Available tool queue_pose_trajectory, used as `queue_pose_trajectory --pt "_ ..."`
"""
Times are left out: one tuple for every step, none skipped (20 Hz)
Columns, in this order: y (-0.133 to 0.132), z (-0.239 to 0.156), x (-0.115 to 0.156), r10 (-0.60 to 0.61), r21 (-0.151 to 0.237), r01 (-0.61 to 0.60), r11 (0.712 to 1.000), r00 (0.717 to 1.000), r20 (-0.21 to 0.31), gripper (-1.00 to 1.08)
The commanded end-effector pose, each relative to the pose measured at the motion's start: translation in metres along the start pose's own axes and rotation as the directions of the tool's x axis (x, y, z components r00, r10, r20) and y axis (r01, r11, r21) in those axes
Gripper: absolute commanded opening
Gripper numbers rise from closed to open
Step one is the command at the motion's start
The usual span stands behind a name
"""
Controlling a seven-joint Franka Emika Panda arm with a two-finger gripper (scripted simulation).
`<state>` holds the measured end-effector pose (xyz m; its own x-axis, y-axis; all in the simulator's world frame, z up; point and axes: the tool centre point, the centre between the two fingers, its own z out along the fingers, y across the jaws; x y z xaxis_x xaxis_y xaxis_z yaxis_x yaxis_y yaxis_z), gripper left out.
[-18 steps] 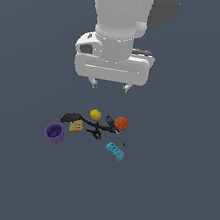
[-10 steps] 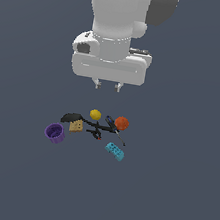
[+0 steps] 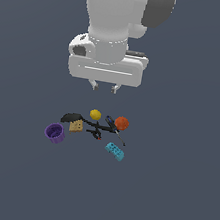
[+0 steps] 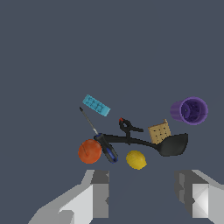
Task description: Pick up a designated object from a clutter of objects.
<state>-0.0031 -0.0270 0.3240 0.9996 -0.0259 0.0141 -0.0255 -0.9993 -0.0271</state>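
Gripper point(image 3: 104, 87) hangs high above the pile point(image 3: 95, 128), fingers apart and empty. Purple cup point(image 3: 55, 133) stands off to one side of it, clear of the other items, so reachable.

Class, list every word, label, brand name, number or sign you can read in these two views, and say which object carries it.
None: no readable text in either view.
The purple cup, cyan studded brick, tan holed block, yellow ball and orange ball are plain.
The gripper and arm housing carry no markings either.
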Motion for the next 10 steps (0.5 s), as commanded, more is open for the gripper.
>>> queue_pose_trajectory --pt "0.006 0.005 0.004 -0.004 0.001 0.004 1.000 1.000 0.004 0.28" --pt "0.009 0.007 0.006 -0.006 0.002 0.006 1.000 1.000 0.007 0.28" --pt "0.013 0.010 0.009 -0.009 0.003 0.009 1.000 1.000 0.009 0.28" --pt "0.016 0.013 0.011 -0.012 0.005 0.012 1.000 1.000 0.012 0.28" --pt "0.021 0.016 0.014 -0.015 0.006 0.015 1.000 1.000 0.014 0.28" --pt "0.026 0.020 0.017 -0.018 0.008 0.018 1.000 1.000 0.017 0.28" --pt "0.031 0.024 0.020 -0.022 0.010 0.022 1.000 1.000 0.021 0.28" --pt "0.037 0.029 0.024 -0.026 0.013 0.026 1.000 0.999 0.024 0.28" --pt "0.043 0.034 0.027 -0.030 0.016 0.030 0.999 0.999 0.027 0.28" --pt "0.050 0.040 0.031 -0.035 0.019 0.034 0.999 0.999 0.031 0.28"
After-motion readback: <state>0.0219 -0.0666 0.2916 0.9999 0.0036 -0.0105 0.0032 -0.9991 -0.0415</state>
